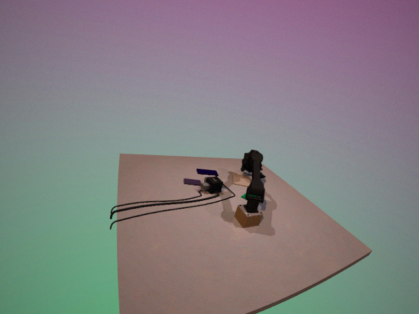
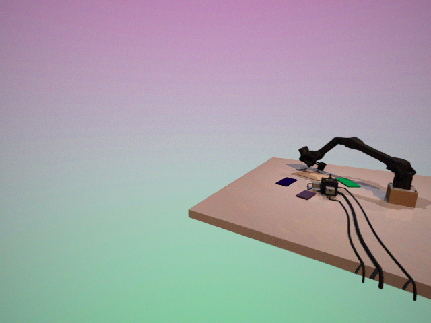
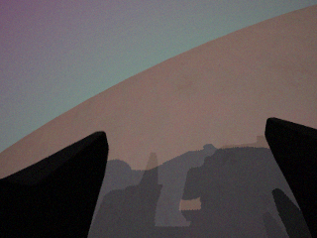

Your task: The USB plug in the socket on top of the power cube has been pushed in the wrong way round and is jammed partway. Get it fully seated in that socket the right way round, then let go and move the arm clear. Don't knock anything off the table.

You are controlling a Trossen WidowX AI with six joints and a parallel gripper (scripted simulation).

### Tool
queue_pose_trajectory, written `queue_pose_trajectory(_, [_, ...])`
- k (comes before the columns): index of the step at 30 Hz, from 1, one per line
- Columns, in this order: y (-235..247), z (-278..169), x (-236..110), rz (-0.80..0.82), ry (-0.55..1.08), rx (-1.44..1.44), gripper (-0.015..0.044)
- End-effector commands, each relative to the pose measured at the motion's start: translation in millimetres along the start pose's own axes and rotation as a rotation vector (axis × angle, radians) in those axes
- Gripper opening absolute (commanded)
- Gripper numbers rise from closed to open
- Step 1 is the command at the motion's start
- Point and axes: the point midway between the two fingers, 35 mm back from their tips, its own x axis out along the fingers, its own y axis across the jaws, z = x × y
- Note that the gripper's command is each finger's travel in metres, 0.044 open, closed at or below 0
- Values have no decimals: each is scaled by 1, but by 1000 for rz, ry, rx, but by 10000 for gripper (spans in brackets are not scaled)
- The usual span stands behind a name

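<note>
The black power cube (image 1: 214,184) (image 2: 328,186) stands on the table (image 1: 189,263) (image 2: 278,215) (image 3: 232,86). A small dark USB plug (image 2: 330,177) sticks up from its top; it is too small to tell how deep it sits. My gripper (image 1: 244,167) (image 2: 314,165) (image 3: 189,134) is open and empty. It hangs above the table, behind the cube and apart from it, over a tan card. The wrist view shows only the two spread fingers, bare table and the arm's shadow; the cube is out of that view.
Flat cards lie around the cube: dark blue (image 1: 207,171) (image 2: 285,181), purple (image 1: 192,181) (image 2: 306,194), green (image 1: 244,195) (image 2: 347,182), tan (image 1: 241,180) (image 2: 308,174). A grey plug (image 1: 204,186) (image 2: 314,186) sits in the cube's side. Three black cables (image 1: 162,203) (image 2: 358,236) run off the table edge. The arm's wooden base (image 1: 248,216) (image 2: 401,195) is nearby.
</note>
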Motion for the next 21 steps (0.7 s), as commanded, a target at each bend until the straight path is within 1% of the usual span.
queue_pose_trajectory(1, [2, 0, -3, 6, 9, -22, 426])
queue_pose_trajectory(2, [6, -2, -11, 25, 34, -87, 440])
queue_pose_trajectory(3, [13, -4, -26, 59, 74, -195, 440])
queue_pose_trajectory(5, [26, -9, -64, 154, 164, -464, 440])
queue_pose_trajectory(6, [21, -5, -79, 144, 170, -575, 440])
queue_pose_trajectory(7, [23, -7, -94, 186, 201, -685, 440])
queue_pose_trajectory(8, [24, -7, -97, 195, 208, -707, 440])
queue_pose_trajectory(11, [25, -11, -154, 377, 303, -1094, 440])
queue_pose_trajectory(15, [8, -12, -227, 657, 376, -1571, 440])
queue_pose_trajectory(21, [-28, -5, -300, 1008, 390, -2028, 440])
